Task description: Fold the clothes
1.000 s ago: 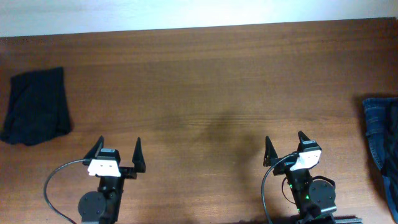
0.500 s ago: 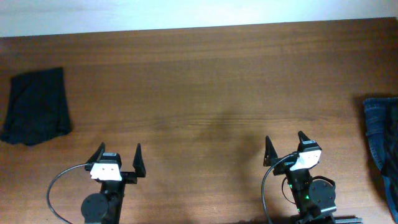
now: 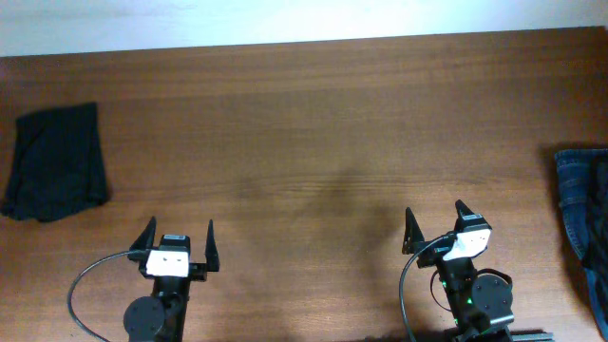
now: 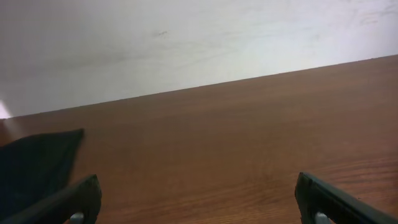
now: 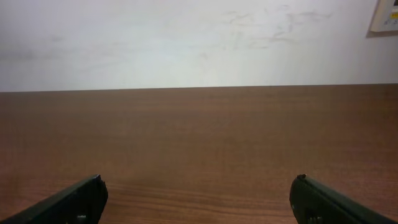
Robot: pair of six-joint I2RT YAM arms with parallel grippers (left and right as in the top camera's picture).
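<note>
Nearest the camera's bottom edge, the left gripper and the right gripper both sit low at the near side of the table. Their jaws are spread wide with nothing between them, and both point toward the far side.

The shirt lies forward and to the left of the left gripper, well apart from it and close to the table's left edge. The left wrist view catches it only at the lower left, outside the left finger. It is a compact dark bundle whose long axis runs roughly near to far.

The left arm is much the nearer, so reaching the shirt probably means swinging that arm forward and left. The denim lies at the right edge, well apart from the shirt. Beyond the far edge stands a pale wall.
</note>
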